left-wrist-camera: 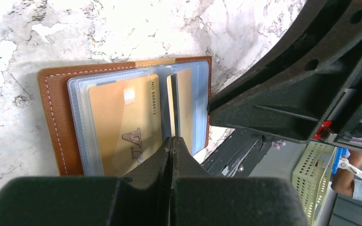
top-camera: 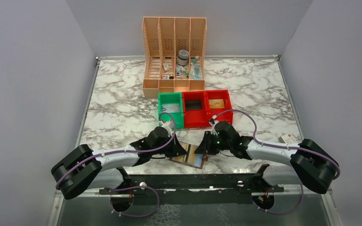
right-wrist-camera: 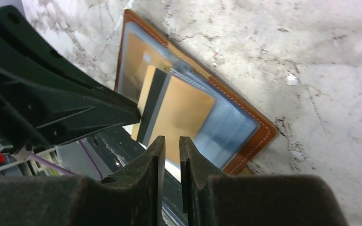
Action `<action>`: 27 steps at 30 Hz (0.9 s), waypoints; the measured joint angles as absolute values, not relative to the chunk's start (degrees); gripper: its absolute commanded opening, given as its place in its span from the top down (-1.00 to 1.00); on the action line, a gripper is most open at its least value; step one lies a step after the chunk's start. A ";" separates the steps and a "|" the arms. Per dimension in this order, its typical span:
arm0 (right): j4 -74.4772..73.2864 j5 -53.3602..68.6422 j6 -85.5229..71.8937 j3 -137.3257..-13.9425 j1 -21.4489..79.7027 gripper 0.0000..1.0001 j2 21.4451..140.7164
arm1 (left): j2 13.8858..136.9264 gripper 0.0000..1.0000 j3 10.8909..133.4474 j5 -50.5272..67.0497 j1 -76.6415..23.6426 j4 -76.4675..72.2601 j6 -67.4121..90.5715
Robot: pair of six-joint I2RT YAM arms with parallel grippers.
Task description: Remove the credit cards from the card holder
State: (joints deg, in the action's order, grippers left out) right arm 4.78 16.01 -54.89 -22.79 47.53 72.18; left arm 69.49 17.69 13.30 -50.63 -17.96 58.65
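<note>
The brown card holder [top-camera: 195, 161] lies open on the marble near the front edge, between both grippers. Its clear sleeves hold a gold VIP credit card [left-wrist-camera: 122, 122]. A second gold card with a black stripe [right-wrist-camera: 184, 113] sticks partly out of a sleeve. My left gripper [left-wrist-camera: 172, 139] is shut, its tips at that card's edge on the holder [left-wrist-camera: 52, 117]. Whether it pinches anything does not show. My right gripper [right-wrist-camera: 171, 141] has a narrow gap between its fingers, just above the striped card's near edge. The holder's leather rim [right-wrist-camera: 259, 136] shows to the right.
Behind the holder stand a green bin [top-camera: 170, 106] and two red bins [top-camera: 194, 110]. A peach file organiser [top-camera: 174, 52] stands further back. A small white box [top-camera: 290, 138] lies at the right edge. A black rail [top-camera: 193, 181] runs along the table front.
</note>
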 measured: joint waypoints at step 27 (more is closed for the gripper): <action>3.68 13.72 -59.92 -23.70 47.66 0.71 77.49 | 73.89 0.65 17.56 14.35 -50.24 -22.57 60.62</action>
State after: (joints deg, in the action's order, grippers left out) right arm 3.68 13.72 -59.92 -23.70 47.66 77.49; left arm 73.89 17.56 14.35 -50.24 -22.57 60.62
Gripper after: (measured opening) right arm 0.146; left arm 0.212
